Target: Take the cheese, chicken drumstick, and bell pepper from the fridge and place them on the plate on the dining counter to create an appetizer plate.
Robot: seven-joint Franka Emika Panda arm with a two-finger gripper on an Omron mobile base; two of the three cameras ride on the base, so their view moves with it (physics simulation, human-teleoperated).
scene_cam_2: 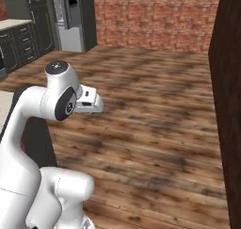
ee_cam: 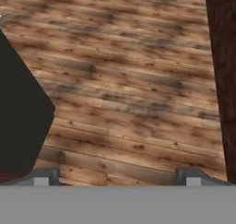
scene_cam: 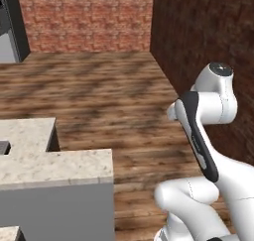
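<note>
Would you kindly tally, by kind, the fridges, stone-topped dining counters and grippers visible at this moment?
Fridge: 1
Dining counter: 1
Gripper, open: 1
Total: 3

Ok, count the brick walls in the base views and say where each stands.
2. A light red brick wall runs across the far end of the wooden floor; a darker brick wall runs along the right side, meeting it at the corner. Others may lie out of frame.
</note>
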